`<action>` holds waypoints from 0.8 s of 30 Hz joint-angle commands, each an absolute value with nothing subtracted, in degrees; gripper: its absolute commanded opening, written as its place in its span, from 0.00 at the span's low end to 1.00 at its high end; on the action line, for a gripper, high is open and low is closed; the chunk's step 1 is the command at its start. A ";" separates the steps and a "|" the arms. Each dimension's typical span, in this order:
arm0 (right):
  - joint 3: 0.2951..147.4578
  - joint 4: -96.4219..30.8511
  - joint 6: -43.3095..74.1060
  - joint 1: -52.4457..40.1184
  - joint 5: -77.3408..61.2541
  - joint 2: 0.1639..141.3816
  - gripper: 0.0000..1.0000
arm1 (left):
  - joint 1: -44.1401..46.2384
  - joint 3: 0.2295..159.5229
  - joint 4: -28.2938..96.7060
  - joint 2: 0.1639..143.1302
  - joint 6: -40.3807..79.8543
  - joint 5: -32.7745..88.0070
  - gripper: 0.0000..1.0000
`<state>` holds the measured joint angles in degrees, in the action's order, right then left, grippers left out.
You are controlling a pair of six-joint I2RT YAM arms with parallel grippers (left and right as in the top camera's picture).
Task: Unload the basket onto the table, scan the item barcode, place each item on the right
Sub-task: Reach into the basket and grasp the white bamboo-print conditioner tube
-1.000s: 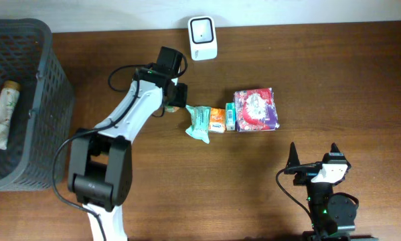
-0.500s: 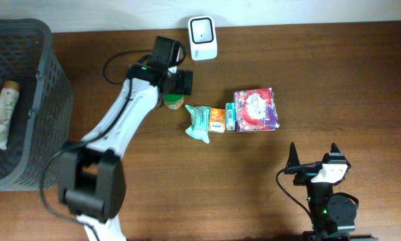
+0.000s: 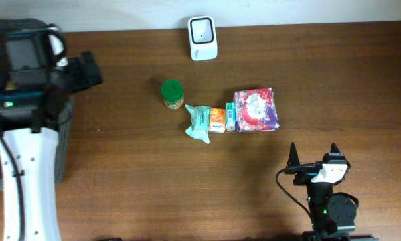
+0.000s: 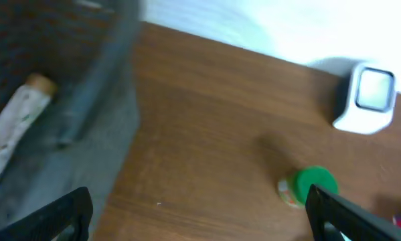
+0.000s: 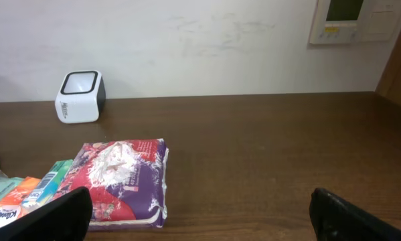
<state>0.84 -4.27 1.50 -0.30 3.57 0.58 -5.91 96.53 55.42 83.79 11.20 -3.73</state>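
My left jaws are wide open with nothing between them. A second ago they were down on the little green-lidded jar (image 3: pixel 173 93) and only partly spread; since then they've let go and pulled right away. The jar now stands on its own on the counter (image 3: pixel 321 67), upright, a bit to the near-left of the scanner (image 3: pixel 203 29) and just beside the left end of the row: green packet (image 3: pixel 199 124), orange packet (image 3: pixel 217 120), purple tissue pack (image 3: pixel 256 109). Nothing's touching it.

My guess is the jar is finished with, and what's left to scan is in the basket.

As for my left arm (image 3: pixel 26 167), it has swung from the middle of the counter all the way to the far left. The wrist is now up over the dark basket (image 4: pixel 100 100), tilted down, so I see the basket's rim, a pale tube (image 4: pixel 16 120) lying inside it, and the jar and scanner off to the right. The view is pretty blurry.

My right jaws are spread wide too, holding nothing. That arm hasn't budged, parked low at the near right, looking over the tissue pack toward the scanner.
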 commanded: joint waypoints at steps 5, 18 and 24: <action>0.32 -4.43 1.80 0.03 3.66 0.21 0.99 | -16.67 96.60 52.36 82.48 13.89 4.73 0.99; 0.32 -4.43 1.80 0.03 3.66 0.21 0.98 | -34.85 96.57 49.01 92.31 22.98 4.25 0.99; 0.32 -4.43 1.80 0.03 3.66 0.21 0.99 | -34.83 96.57 39.20 101.75 9.87 -7.99 0.97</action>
